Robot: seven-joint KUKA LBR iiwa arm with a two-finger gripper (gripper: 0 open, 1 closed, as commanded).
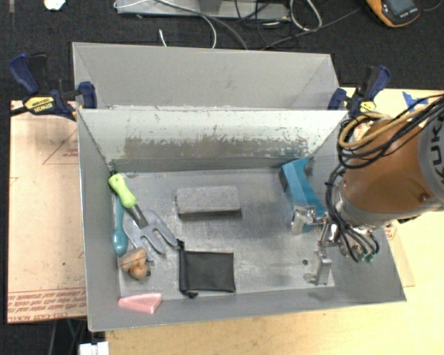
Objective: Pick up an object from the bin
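camera view, looking down into the grey metal bin [207, 135]: the arm [388, 176] comes in from the right over the bin's right rim, its wrist wrapped in an orange-brown cover with looped cables on top and a bunch of dark cables hanging beneath. the jaws hang below the wrist, low over the bare floor in the right front part of the bin, with their metal tip close to the floor near the front wall. whether the jaws are open or closed i cannot tell from this angle, and i cannot make out any thing between them.

the thing nearest to them is a blue block [299, 182], which lies just behind them in the right rear corner, leaning against the right wall where it meets the floor. the metal of the wrist sits just in front of the block's lower end; whether the two touch is not clear.

a grey rectangular block [207, 201] lies flat in the middle of the floor, well apart from the jaws. in front of it lies a flat black square pouch [206, 272].

along the left wall lies a small heap: a green-handled fork [140, 217] with metal tines pointing towards the pouch, a teal spoon [119, 231] just beside it, and a brown lump [136, 263] below the spoon's bowl. a pink wedge [140, 302] lies in the left front corner.
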